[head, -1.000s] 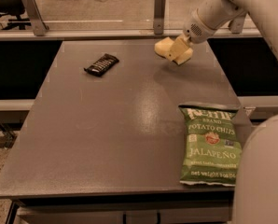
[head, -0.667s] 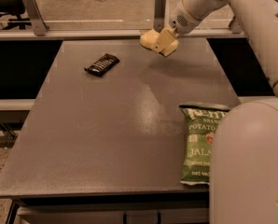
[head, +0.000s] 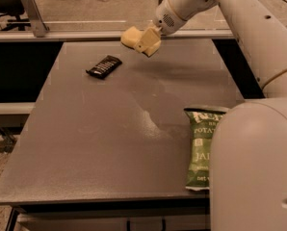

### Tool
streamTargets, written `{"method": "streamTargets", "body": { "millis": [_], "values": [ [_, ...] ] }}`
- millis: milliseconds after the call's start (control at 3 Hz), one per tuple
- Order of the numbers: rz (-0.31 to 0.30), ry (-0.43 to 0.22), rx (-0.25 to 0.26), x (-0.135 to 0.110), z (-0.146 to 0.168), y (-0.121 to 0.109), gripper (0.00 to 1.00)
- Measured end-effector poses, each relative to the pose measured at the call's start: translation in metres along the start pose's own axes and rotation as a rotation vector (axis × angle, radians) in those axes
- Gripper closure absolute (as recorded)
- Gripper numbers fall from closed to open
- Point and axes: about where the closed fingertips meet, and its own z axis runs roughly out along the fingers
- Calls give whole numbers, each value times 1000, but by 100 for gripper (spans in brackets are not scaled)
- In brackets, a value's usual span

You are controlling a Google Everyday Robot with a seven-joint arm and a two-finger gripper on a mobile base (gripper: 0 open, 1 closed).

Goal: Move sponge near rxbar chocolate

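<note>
The pale yellow sponge (head: 133, 37) is at my gripper (head: 144, 41), lifted above the far edge of the grey table (head: 110, 143). The gripper's cream fingers are opening at the sponge's right part. The rxbar chocolate (head: 103, 66), a slim dark bar with faint white lettering, lies on the table at the far left, below and left of the sponge, about a sponge-length away.
A green jalapeño chip bag (head: 201, 146) lies at the table's right, partly hidden by my arm's large white body (head: 254, 167). A rail (head: 85, 34) runs behind the table, with a grey post (head: 32, 11) at far left.
My gripper has carried the sponge leftward along the table's far edge, from the right of centre to close above and right of the rxbar. The bar and chip bag have not moved.
</note>
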Motion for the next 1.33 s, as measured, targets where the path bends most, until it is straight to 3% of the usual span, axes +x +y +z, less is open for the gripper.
{"method": "streamTargets", "body": {
  "millis": [667, 1000, 1333],
  "values": [
    [-91, 16, -79, -24, 33, 56, 12],
    [-92, 20, -87, -23, 37, 58, 0],
    [-94, 17, -87, -22, 36, 57, 0]
  ]
}}
